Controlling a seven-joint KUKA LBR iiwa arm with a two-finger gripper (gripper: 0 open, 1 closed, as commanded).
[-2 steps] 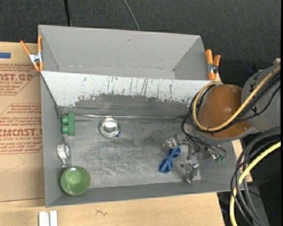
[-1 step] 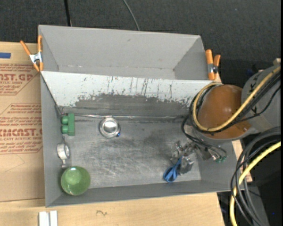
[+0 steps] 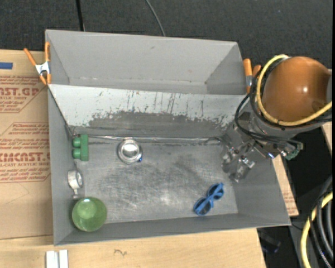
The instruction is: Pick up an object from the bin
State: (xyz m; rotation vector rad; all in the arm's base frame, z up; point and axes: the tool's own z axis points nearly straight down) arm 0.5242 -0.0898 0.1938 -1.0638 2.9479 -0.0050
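Note:
My gripper hangs over the right side of the bin floor, close to the right wall, with nothing between its fingers. A pair of blue toy sunglasses lies just below and to the left of it, near the front right corner. A small shiny silver cup sits further left on the floor, well apart from the gripper.
Along the left wall lie a green block, a small silver piece and a green bowl in the front left corner. The orange-domed arm reaches in over the right rim.

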